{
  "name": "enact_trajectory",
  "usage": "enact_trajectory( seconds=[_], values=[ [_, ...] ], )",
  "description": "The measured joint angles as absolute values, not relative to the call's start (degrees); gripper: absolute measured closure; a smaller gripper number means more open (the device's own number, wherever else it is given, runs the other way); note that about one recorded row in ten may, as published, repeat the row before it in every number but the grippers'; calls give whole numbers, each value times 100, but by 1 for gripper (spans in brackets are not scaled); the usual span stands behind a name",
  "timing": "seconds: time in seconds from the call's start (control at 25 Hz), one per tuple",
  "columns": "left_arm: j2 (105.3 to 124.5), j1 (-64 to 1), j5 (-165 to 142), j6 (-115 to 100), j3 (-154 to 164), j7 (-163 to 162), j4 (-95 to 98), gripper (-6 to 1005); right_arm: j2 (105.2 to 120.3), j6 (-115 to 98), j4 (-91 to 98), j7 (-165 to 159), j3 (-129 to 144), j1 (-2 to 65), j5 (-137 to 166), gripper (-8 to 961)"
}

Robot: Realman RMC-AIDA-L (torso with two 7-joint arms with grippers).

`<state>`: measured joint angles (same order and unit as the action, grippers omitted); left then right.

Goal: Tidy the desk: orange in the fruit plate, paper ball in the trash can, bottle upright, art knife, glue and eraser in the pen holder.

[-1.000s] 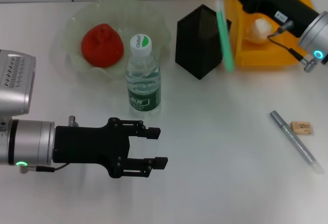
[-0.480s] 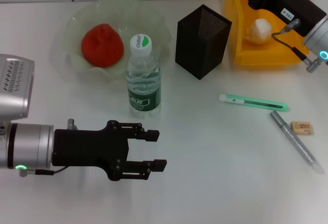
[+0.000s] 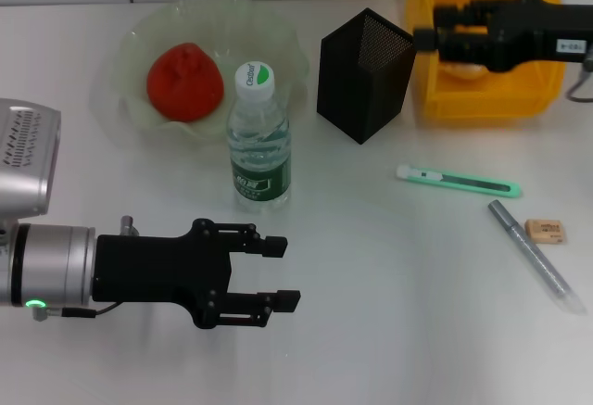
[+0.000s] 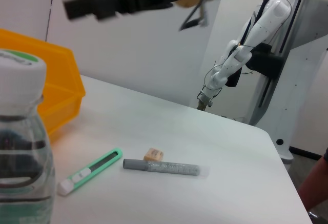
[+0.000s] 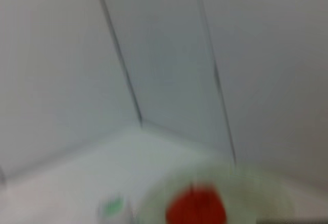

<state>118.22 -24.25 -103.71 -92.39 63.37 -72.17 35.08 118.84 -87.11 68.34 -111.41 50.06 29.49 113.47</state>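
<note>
Right pincer (image 3: pixel 424 39), black, reaches sideways above the bright yellow rectangular plastic trash can (image 3: pixel 482 104); whether its fingers are spread or pressed together cannot be told, and nothing is seen in them. Just beyond its tip stands the tall square black metal-mesh pen holder (image 3: pixel 363 73). Under the arm, inside the can, only a sliver of the crumpled white paper ball (image 3: pixel 460 70) shows.

Nearer the robot than this pincer, well apart from it on the white bench (image 3: pixel 389 312), lie the mint-green art knife (image 3: pixel 456 180), a grey glue stick (image 3: pixel 535 254) and the tiny beige-tan eraser (image 3: pixel 545 230), all outside the holder. The eraser is just beside the glue stick.

Further past the holder stands the small clear plastic bottle (image 3: pixel 258 138), upright, with white cap and dark green label. Behind it the round red-orange orange (image 3: pixel 184 82) sits in the wide pale-green glass fruit plate (image 3: pixel 278 39).

Left pincer (image 3: pixel 275 272) hovers low with fingers spread and empty, near the bottle's base.

Likely risks: a sideways swing could knock the light holder over; the thin knife may slip when pinched flat; the left pincer could topple the bottle.
</note>
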Motion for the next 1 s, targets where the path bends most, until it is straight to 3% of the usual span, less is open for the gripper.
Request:
enact_trajectory(
  seconds=[0.08, 0.16, 0.24, 0.36, 1.0],
  values=[
    [11822, -2426, -10370, -9245, 6337, -7216, 3507, 334, 11869, -9316, 7590, -11802, 5022, 3111, 12089, 537],
    [11825, -2426, -10370, -9246, 6337, -7217, 3507, 334, 11846, -9689, 7867, -12007, 5033, 3242, 12461, 445],
    [11833, -2426, -10370, -9247, 6337, -7238, 3507, 334, 11803, -10739, 8366, -12256, 5116, 3801, 13916, 353],
    [11837, -2426, -10370, -9247, 6337, -7250, 3507, 334, 11804, -10815, 8288, -12175, 5348, 3990, 14480, 163],
    [11866, -2443, -10326, -9237, 6337, -7393, 3443, 335, 11843, -8674, 5681, -11264, 6259, 4862, 15631, 223]
  ],
)
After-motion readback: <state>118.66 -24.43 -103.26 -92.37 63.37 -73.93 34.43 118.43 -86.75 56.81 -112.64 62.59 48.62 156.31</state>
